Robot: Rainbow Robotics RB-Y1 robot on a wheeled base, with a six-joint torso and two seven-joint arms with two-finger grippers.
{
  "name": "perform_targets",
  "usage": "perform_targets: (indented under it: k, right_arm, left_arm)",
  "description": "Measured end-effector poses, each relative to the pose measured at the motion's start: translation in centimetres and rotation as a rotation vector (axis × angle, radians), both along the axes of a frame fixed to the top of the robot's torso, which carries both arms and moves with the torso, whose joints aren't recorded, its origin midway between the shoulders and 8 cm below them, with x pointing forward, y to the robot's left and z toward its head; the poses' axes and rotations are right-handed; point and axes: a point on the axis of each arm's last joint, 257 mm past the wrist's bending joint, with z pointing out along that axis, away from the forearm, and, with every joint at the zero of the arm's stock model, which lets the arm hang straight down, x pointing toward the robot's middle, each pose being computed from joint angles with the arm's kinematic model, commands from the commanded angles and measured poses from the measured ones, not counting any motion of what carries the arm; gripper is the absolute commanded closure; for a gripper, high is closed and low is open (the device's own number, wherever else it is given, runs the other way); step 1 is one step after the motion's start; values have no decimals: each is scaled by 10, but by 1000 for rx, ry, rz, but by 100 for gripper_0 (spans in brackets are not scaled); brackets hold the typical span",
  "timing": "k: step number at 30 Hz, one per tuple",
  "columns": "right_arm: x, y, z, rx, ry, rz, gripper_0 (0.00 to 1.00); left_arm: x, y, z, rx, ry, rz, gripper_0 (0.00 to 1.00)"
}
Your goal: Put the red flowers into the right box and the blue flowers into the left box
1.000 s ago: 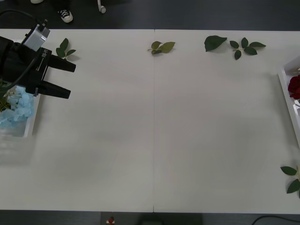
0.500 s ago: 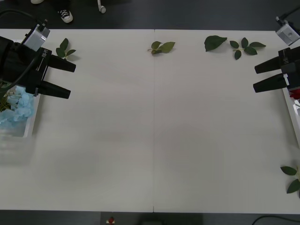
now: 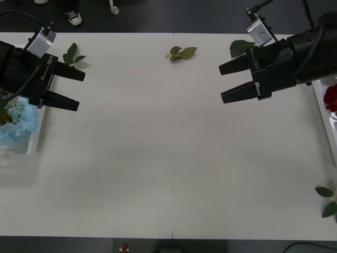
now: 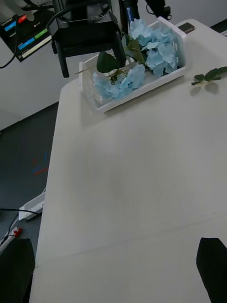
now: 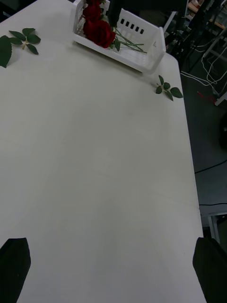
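Observation:
The blue flowers lie in the left box at the table's left edge; the right wrist view shows these blue flowers heaped in the left box. My left gripper hovers open and empty over that box's far end, pointing at the table's middle. The red flowers rest in the right box at the right edge, and the left wrist view shows the red flowers in the right box. Open and empty, my right gripper hangs over the table right of centre.
Loose green leaf sprigs lie at the far left, far middle, far right and near right corner. The white table is bare between the two arms. A dark floor runs behind the table's far edge.
My right arm has come in from the right edge and moved left over the table, away from the right box. The left arm has stayed still.

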Motion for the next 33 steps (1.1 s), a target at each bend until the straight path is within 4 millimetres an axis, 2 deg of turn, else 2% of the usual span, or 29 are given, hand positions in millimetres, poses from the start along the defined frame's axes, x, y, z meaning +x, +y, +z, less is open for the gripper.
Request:
perform_targets:
  k: [5,16,25,33]
  right_arm:
    - [-4,23,7,17,-20,45,0]
    - [-8,48,4,12,-44,100,0]
    - [-2,63,-5,49,6,100,0]
    - [-2,64,-5,50,7,100,0]
  left_arm:
    - [0,0,0,0,0,0,0]
    - [0,0,0,0,0,0,0]
    - [0,0,0,0,0,0,0]
    - [0,0,0,0,0,0,0]
